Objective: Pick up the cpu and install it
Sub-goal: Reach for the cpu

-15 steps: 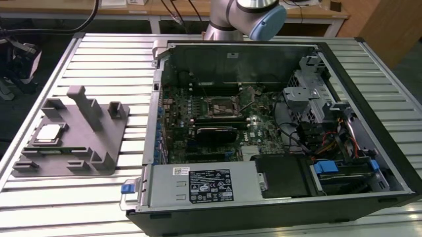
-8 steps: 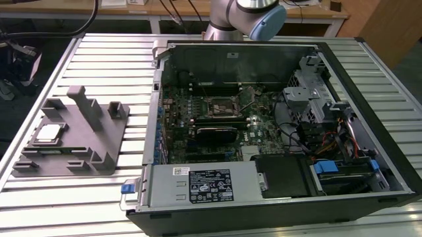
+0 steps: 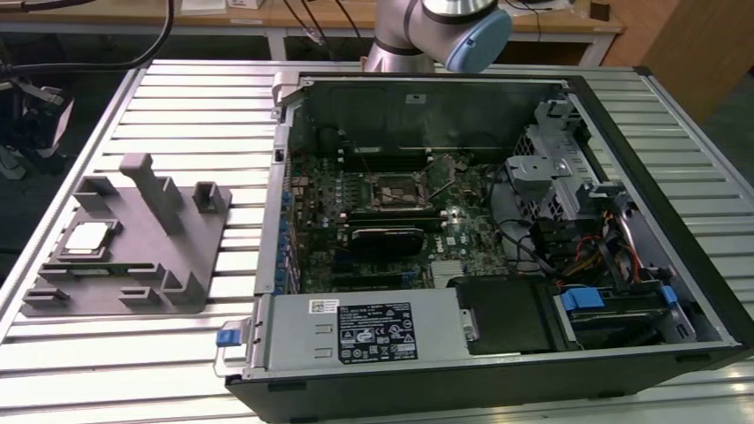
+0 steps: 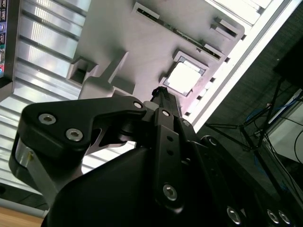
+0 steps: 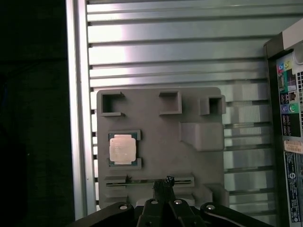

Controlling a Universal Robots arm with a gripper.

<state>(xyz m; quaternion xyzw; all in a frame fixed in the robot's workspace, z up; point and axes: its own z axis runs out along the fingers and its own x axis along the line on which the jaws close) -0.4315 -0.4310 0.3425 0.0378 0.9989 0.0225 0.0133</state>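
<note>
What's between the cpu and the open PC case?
In the exterior view: the grey fixture with its upright post and small block beside the cpu, then a bare strip of slatted table up to the case.

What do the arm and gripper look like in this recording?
The arm is silver-grey tubing with a round, light blue joint cap. The gripper is matte black, built of angular linkage bars pinned with silver screws on a bulky black body.
</note>
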